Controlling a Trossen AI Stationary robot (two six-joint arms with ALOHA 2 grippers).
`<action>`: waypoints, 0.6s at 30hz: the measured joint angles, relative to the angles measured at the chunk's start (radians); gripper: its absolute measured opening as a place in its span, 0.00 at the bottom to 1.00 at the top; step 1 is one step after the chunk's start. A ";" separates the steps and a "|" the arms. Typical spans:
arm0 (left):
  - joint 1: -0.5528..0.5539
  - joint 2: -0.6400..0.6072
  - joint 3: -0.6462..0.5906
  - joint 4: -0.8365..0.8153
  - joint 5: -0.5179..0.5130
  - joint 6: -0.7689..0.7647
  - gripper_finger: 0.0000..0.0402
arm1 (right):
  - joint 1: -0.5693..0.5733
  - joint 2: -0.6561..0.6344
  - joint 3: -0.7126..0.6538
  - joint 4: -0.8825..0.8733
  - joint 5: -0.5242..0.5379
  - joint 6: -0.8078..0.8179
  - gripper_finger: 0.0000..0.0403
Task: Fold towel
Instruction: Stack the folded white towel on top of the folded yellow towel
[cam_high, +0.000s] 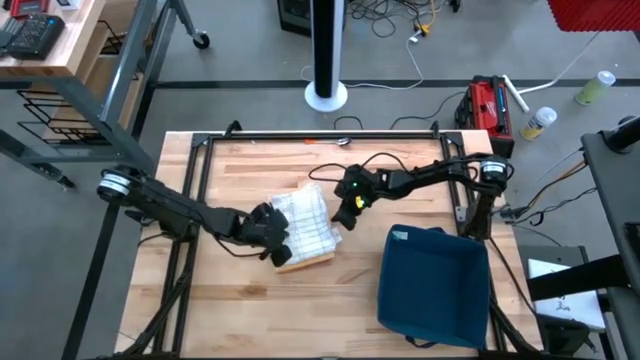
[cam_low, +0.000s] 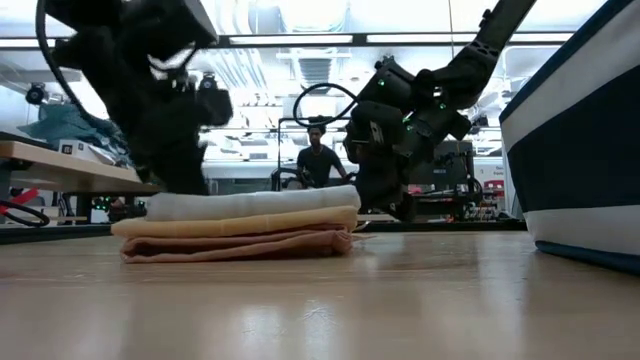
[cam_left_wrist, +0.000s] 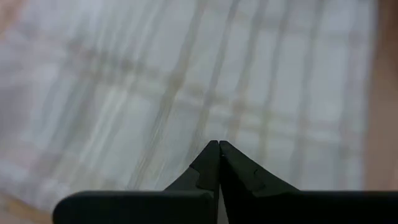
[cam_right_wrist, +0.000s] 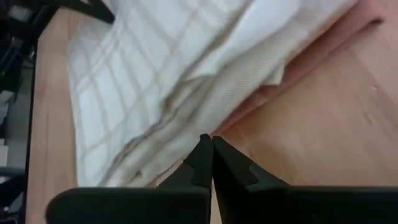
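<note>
With the towel folded atop its stack, we rest closed, empty left gripper and right gripper at its edges.

A soft woven cloth towel, white with a faint check, tops folded matt cream and pinkish cloth layers. The table is pale wood, smooth with slight sheen. The dark blue bin looks fabric-sided, matt.

White plaid towel folded, lying flat atop a stack of a tan and a pinkish cloth, mid-table, left of the blue bin. Edges slightly rumpled on my right side.
</note>
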 joint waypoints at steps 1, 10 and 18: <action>0.002 0.019 -0.001 -0.003 0.009 -0.001 0.00 | 0.000 0.000 0.000 0.002 0.002 0.012 0.01; 0.012 0.142 0.007 -0.098 0.059 -0.070 0.00 | 0.002 0.000 -0.002 0.002 0.003 0.070 0.26; 0.012 0.148 0.005 -0.094 0.060 -0.054 0.00 | 0.016 0.007 0.000 0.053 0.005 0.216 0.56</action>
